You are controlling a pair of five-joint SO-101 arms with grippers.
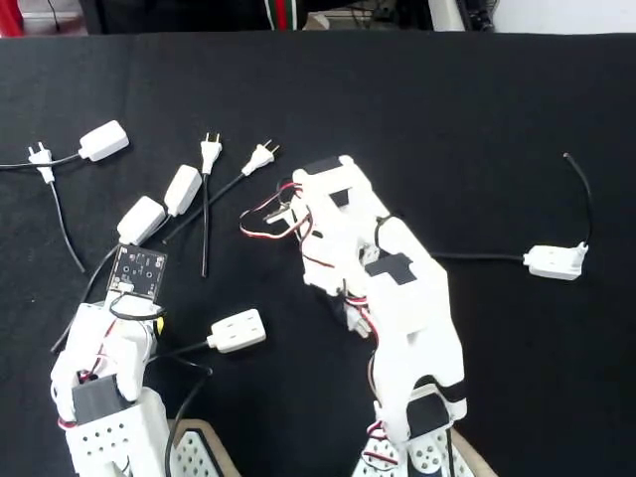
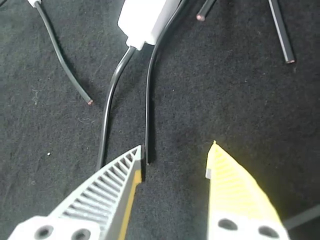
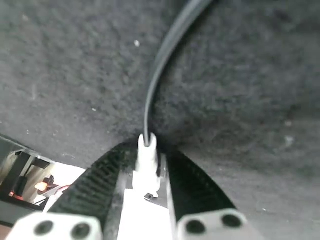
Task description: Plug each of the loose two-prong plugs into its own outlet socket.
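Black cloth covers your bench [image 1: 477,109]. From above, loose plugs [image 1: 210,152] lie unplugged near the left sockets [image 1: 182,189]; only the far socket [image 1: 553,261] looks filled. Your left pincer [image 2: 176,146] gapes empty over cables [image 2: 148,100], near a white socket [image 2: 145,20]. Your right pincer [image 3: 149,150] clamps a white plug [image 3: 146,172], not yet seated; most of the work remains.

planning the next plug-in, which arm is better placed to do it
Right: its jaws are shut on a white plug, cable trailing out. The left jaws stand open and empty over black cables near a white socket.
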